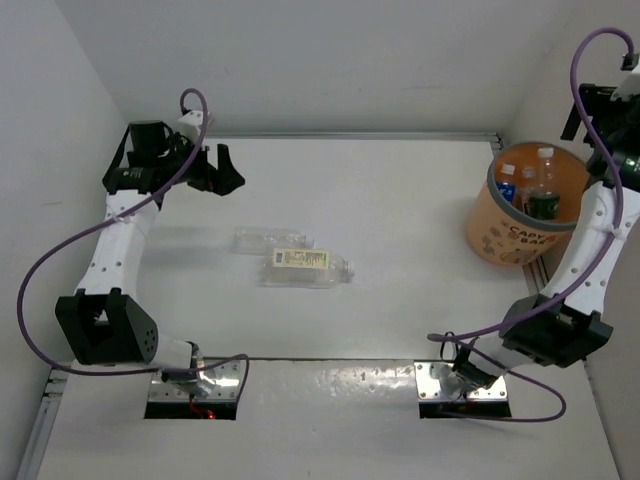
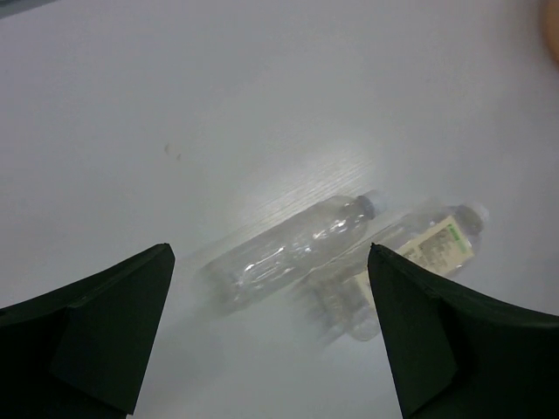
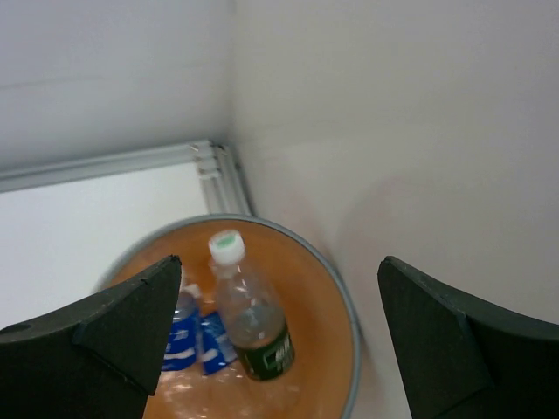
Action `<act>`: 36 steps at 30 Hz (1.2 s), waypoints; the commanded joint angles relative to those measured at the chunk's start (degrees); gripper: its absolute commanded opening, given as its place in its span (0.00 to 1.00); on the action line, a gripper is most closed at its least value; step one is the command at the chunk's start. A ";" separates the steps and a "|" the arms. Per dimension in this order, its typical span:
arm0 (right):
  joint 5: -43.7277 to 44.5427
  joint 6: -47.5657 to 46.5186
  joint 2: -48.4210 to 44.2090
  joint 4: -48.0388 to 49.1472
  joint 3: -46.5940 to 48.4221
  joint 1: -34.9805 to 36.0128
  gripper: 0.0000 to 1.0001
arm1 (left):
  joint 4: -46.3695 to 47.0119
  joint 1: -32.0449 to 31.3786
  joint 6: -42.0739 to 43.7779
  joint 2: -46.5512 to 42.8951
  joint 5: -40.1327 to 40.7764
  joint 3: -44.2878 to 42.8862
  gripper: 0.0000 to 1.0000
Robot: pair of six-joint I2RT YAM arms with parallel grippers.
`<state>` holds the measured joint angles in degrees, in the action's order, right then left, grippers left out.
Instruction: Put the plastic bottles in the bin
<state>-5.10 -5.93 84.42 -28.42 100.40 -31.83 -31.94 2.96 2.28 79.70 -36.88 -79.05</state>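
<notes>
1. Two plastic bottles lie on their sides in the middle of the table: a nearly unlabelled bottle and a cream-labelled bottle. They lie just beside each other. Contact between them cannot be confirmed.
2. The bin stands at the far right corner, close to the right wall. It holds several bottles, including a green-labelled bottle and a blue-labelled bottle.
3. Right gripper: fingers released and spread wide, nothing between them, positioned above the bin opening.
4. Left gripper: fingers released and fully spread, empty, raised over the far left of the table and looking down on the two bottles.
5. Step in hand (judgement): a drop into the bin is complete on the right side. The next pick is not yet begun.
6. Next move (judgement): bring one gripper down over a single bottle, with the jaws set across the body, not along it. The unlabelled bottle is nearer the left gripper.
7. Clearance: open table surrounds both bottles on all sides, well apart from the walls and the table edge. The closeness of the pair leaves little room for a finger between them. Approach from the outer side.
8. Clearance at the bin: the right wall and the corner rail limit the right arm's swing.
</notes>
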 commanded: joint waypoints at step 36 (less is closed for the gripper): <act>-19.33 7.08 -17.45 -21.06 -12.24 15.48 0.87 | -7.08 -11.48 60.83 26.11 11.65 5.66 0.95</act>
<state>-24.10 1.08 67.88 -49.87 88.64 -17.28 -40.82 -7.09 61.25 104.36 -26.13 -70.87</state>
